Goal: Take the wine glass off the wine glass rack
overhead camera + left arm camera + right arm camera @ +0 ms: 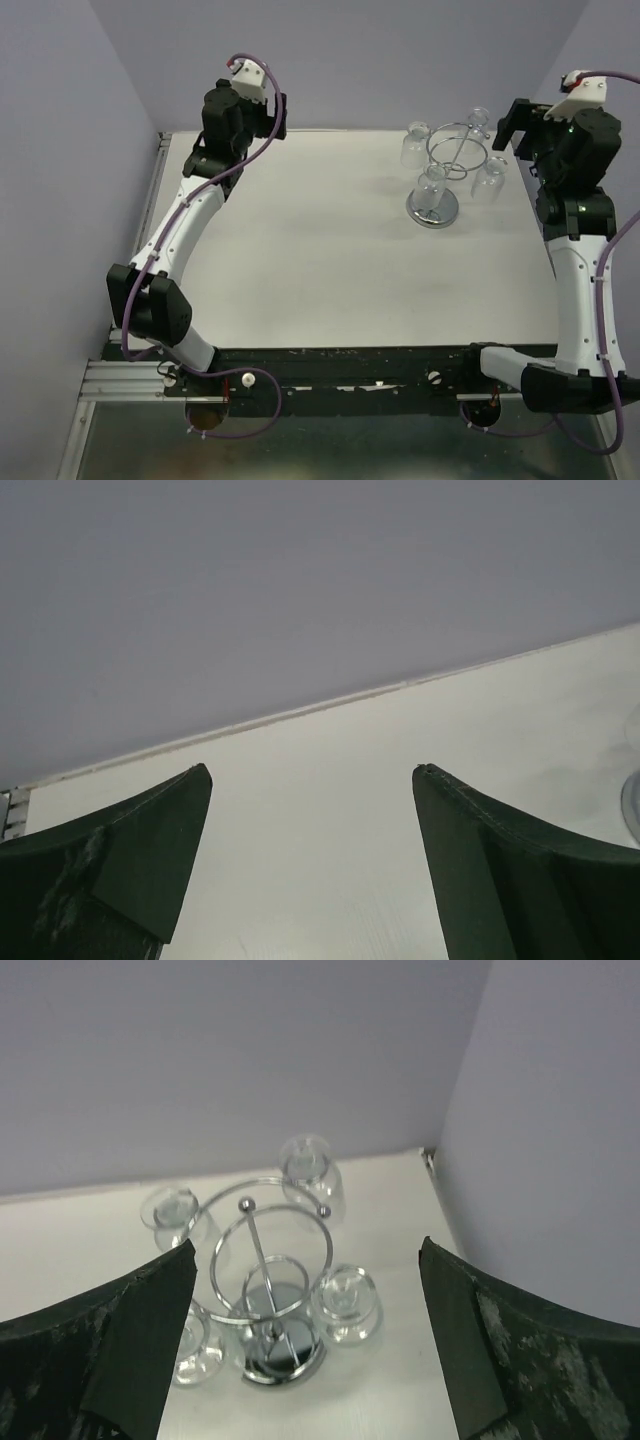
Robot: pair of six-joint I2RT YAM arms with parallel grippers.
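Right fingers (120, 1350) spread wide; wine glass rack (285, 1355) ahead between them, untouched.

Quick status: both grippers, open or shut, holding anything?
Left gripper: open, holding nothing.
Right gripper: open, holding nothing, not touching the wine glass rack.

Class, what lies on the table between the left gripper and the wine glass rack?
Only bare white table lies between the left gripper and the wine glass rack; the top external view shows it.
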